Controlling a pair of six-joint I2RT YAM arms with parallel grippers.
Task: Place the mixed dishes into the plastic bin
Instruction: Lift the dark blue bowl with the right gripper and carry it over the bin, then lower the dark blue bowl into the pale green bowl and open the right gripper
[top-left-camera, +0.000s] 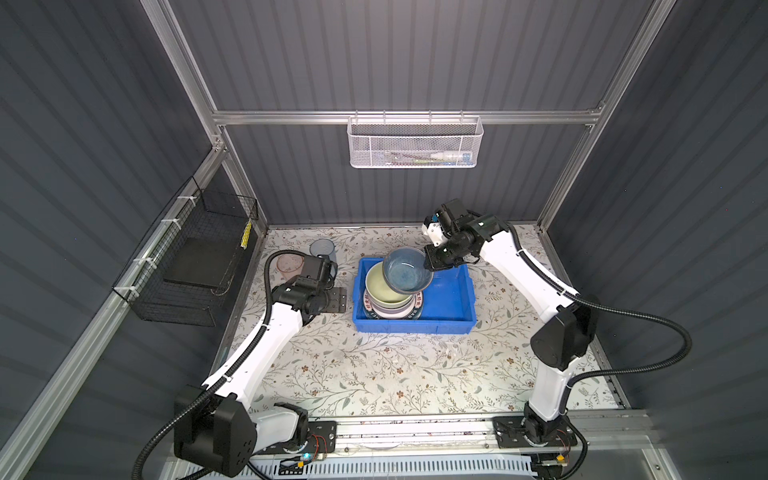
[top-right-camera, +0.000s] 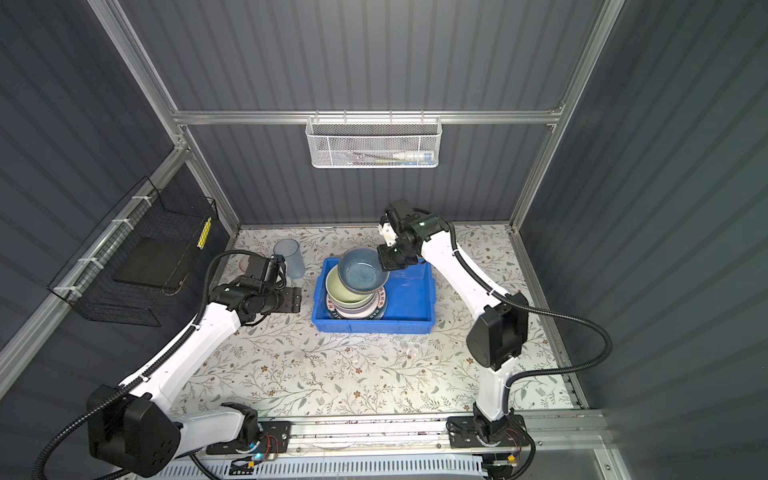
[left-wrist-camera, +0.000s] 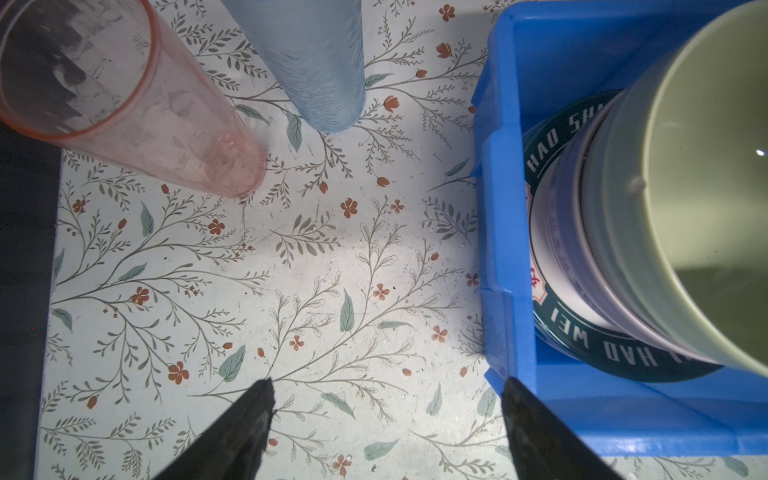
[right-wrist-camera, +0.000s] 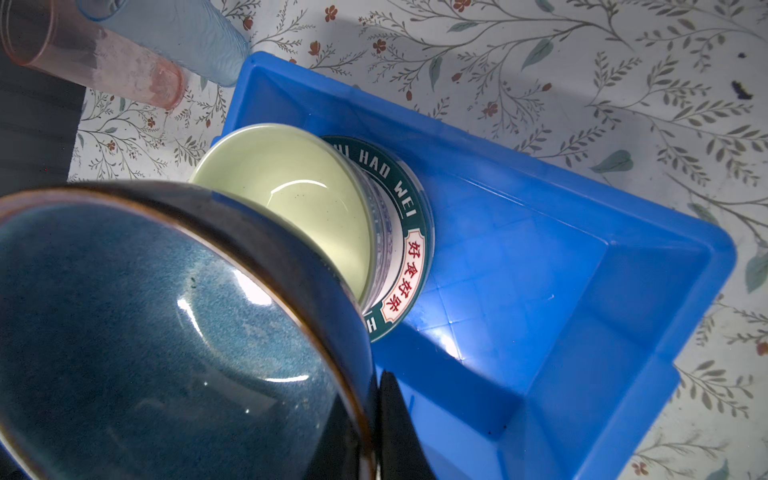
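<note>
Right now the right pincer (top-left-camera: 429, 261) is clenched on the rim of the blue bowl (top-left-camera: 405, 270), one finger inside and one outside. It holds the bowl tilted over the stack in the blue bin (top-left-camera: 451, 309). That stack has a lettered plate (right-wrist-camera: 409, 199) at the bottom, paler dishes on it and a green bowl (top-left-camera: 380, 286) on top. I cannot tell whether the blue bowl touches the green one yet. The left pincer (left-wrist-camera: 386, 388) is released and empty, over the bench (top-left-camera: 374, 374) just beside the bin's wall. The pink tumbler (left-wrist-camera: 137, 104) and blue tumbler (left-wrist-camera: 316, 62) stand upright on the bench, outside the bin.

Trouble could come from the stack, which is tall and sits toward one end of the bin. If the blue bowl is let go off-centre or tilted, it may slide off the green bowl's smooth inside or tip the pile. A grip on a glazed rim alone may also slip. The left arm is near both tumblers, so a careless swing could knock one over.

The plate's dark green rim reads "HAO WEI" in white. A cream panel beside it carries red Chinese characters, the first three 好食好 and the last unclear. More white letters run under the stack.
</note>
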